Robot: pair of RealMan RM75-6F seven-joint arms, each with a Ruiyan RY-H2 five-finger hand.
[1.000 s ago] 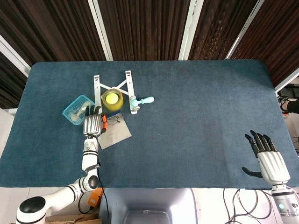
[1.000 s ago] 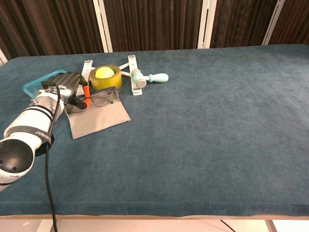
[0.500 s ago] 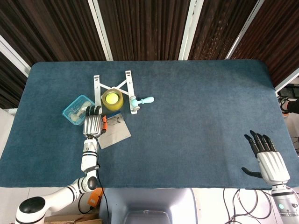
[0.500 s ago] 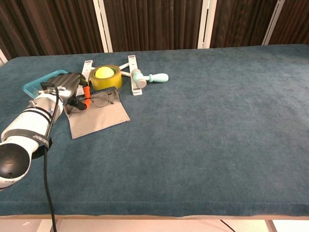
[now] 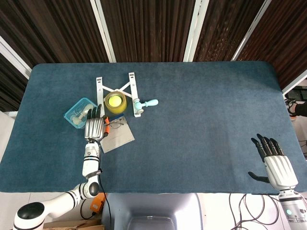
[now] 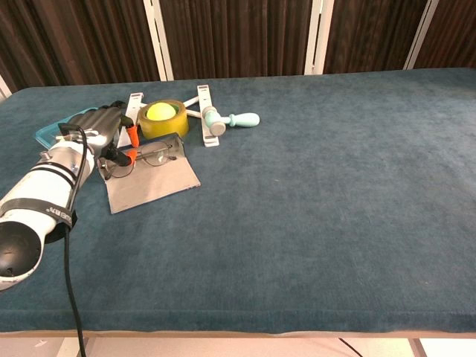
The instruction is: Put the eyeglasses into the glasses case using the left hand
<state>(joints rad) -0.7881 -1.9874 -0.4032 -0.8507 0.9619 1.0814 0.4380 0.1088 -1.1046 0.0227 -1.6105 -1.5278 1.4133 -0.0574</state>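
Thin-rimmed eyeglasses (image 5: pixel 118 124) (image 6: pixel 154 155) lie on the far end of a flat grey glasses case (image 5: pixel 120 138) (image 6: pixel 152 186) at the table's left. My left hand (image 5: pixel 95 127) (image 6: pixel 100 132) hovers at the glasses' left end with its fingers spread and raised. Its orange-tipped thumb sits close to the left temple, and I cannot tell whether they touch. I see nothing gripped. My right hand (image 5: pixel 277 165) is open, palm down, off the near right corner, in the head view only.
A teal tray (image 5: pixel 76 113) (image 6: pixel 52 132) lies just left of the left hand. Behind the glasses stand a yellow tape roll holding a ball (image 5: pixel 115 102) (image 6: pixel 163 117), a white frame (image 5: pixel 132 89) (image 6: pixel 202 99) and a teal-handled tool (image 5: pixel 146 102) (image 6: pixel 234 120).
The left hand's fingers have lifted and straightened from a curl over the glasses' left end. The glasses stay on the case. The right hand has not moved.
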